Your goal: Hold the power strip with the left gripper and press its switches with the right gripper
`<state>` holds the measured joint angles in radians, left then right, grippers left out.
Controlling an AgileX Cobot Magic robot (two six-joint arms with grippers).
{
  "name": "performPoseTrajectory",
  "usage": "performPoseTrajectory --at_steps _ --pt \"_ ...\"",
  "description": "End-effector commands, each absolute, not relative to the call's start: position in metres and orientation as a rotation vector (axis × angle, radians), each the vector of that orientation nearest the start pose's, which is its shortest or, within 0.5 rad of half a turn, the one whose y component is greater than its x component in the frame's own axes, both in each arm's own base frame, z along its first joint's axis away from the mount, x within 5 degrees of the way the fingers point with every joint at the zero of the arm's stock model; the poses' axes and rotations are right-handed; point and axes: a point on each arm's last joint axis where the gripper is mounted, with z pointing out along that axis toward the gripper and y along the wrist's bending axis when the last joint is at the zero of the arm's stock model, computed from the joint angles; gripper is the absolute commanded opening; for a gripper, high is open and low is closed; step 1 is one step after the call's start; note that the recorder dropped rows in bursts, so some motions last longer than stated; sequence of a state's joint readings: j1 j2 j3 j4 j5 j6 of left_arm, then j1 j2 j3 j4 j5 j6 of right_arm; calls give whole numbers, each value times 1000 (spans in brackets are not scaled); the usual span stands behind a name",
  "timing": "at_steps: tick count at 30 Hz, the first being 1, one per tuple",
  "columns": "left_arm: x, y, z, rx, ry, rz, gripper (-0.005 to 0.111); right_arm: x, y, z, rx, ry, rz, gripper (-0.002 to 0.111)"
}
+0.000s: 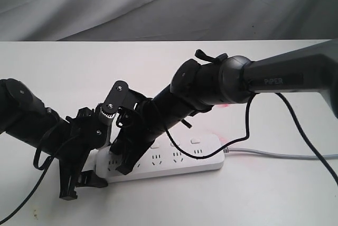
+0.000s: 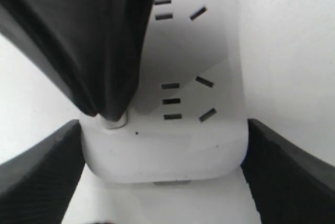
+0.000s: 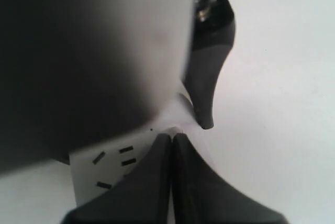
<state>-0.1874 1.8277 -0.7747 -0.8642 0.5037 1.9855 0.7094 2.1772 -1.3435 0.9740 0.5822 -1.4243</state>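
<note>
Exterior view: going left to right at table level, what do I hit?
left gripper → right gripper → uncovered stretch of the power strip → grey cord

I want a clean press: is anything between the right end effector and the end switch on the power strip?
Nothing visible. The right end effector, fingers together, has its tip right on the end switch of the power strip. The left end effector flanks that end at the sides, clear of the button.
</note>
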Motion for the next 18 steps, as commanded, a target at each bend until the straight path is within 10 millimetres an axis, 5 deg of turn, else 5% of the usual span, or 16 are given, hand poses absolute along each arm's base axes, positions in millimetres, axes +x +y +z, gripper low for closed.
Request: performPoseTrajectory --at_steps 1,11,18 --pt "283 -89 111 1817 2018 -227 54 284 310 78 -1806 2062 649 0" --pt "283 -89 111 1817 2018 -227 54 294 323 94 -1740 2017 677 0" --pt "283 -89 111 1817 2018 -227 54 287 329 82 -1830 2002 673 0"
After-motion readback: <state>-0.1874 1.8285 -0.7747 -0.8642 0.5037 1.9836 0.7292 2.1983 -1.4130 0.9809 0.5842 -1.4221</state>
